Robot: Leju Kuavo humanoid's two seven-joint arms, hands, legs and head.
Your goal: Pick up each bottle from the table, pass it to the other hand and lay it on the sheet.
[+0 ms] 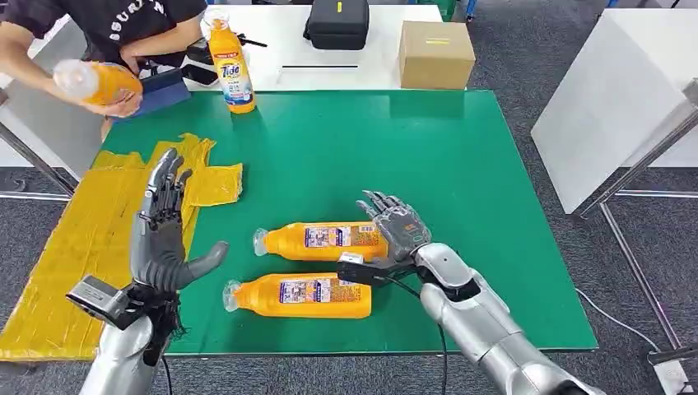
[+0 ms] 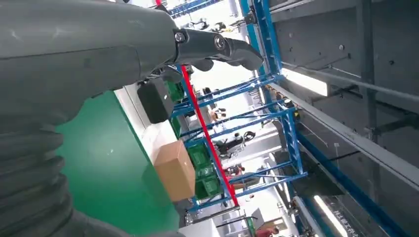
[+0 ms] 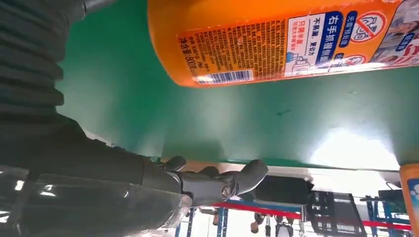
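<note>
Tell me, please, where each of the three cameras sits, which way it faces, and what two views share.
Head view: high on the body, looking down at the green table; both arms show, left robot hand, right robot hand.
Left wrist view: behind the left robot hand, facing across the table toward blue racks.
Right wrist view: behind the right robot hand, facing a lying bottle.
Shared: cardboard box, head and left wrist.

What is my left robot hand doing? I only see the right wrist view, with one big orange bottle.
Observer: Your left robot hand is open, raised beside the yellow sheet, holding nothing.
Operator: How many bottles are lying down?
Observer: Two, on the green table: the far lying bottle, its base next to your right robot hand, and the near lying bottle, closer to the robot.
Operator: Are there more?
Observer: An upright Tide bottle stands at the table's far edge, and a person holds another orange bottle.
</note>
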